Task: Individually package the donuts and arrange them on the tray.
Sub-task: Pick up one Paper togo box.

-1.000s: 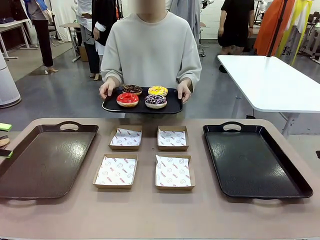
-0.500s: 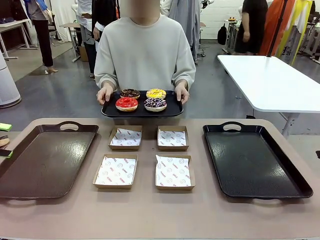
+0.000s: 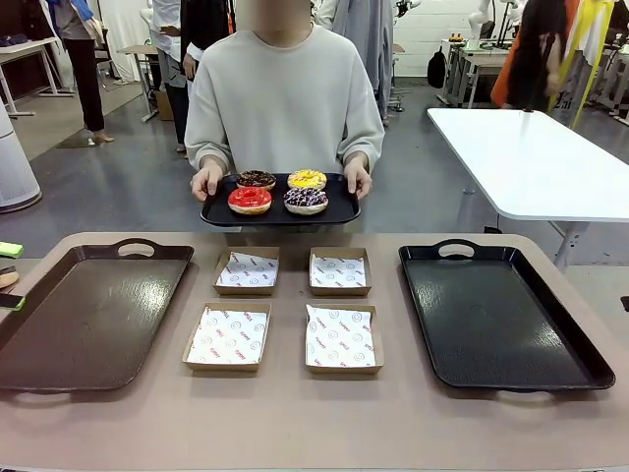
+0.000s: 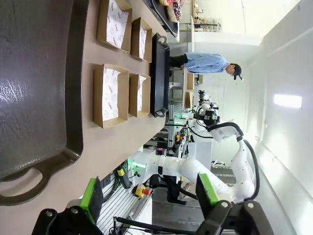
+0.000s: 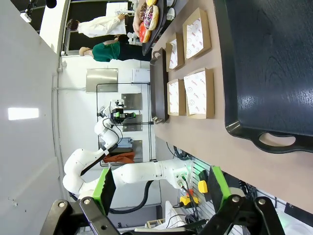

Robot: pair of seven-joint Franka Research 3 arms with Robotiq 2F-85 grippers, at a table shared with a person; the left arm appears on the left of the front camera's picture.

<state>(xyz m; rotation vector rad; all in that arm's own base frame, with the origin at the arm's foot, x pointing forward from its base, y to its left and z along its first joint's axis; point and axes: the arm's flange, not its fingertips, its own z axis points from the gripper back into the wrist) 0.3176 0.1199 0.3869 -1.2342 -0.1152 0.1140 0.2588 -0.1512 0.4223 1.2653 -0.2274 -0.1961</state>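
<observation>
Waiting to start: left hand (image 4: 149, 185) and right hand (image 5: 161, 185) gape empty; donuts (image 3: 278, 192) sit on the person's tray (image 3: 340, 210), boxes (image 3: 228, 336) unfilled.

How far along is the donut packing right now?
Done: nothing; the boxes hold only paper. In hand: the person holds a small tray carrying all four donuts; the left gripper and right gripper are open. Left: boxing each donut, then arranging them on a large tray.

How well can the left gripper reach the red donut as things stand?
Probably not yet. The red donut lies on the small black tray that the person holds up at the table's far side; the left gripper, open, hangs by the near left corner.
</observation>
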